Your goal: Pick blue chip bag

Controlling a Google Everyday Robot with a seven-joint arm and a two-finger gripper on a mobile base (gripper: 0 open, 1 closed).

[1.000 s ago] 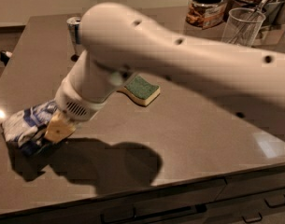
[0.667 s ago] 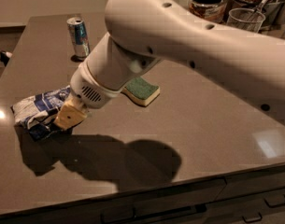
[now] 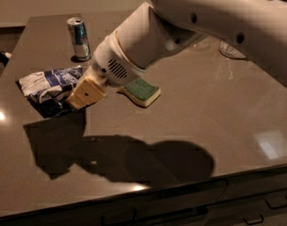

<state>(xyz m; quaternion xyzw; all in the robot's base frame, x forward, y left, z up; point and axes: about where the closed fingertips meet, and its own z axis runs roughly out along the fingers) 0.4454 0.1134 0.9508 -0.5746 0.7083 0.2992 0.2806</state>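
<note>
Fingers (image 3: 86,92) seemingly tight on blue chip bag (image 3: 48,81) edge, mid-air

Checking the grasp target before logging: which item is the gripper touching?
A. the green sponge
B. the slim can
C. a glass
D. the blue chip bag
D: the gripper meets the right edge of the blue chip bag, apart from the sponge and the upright can behind.
</note>
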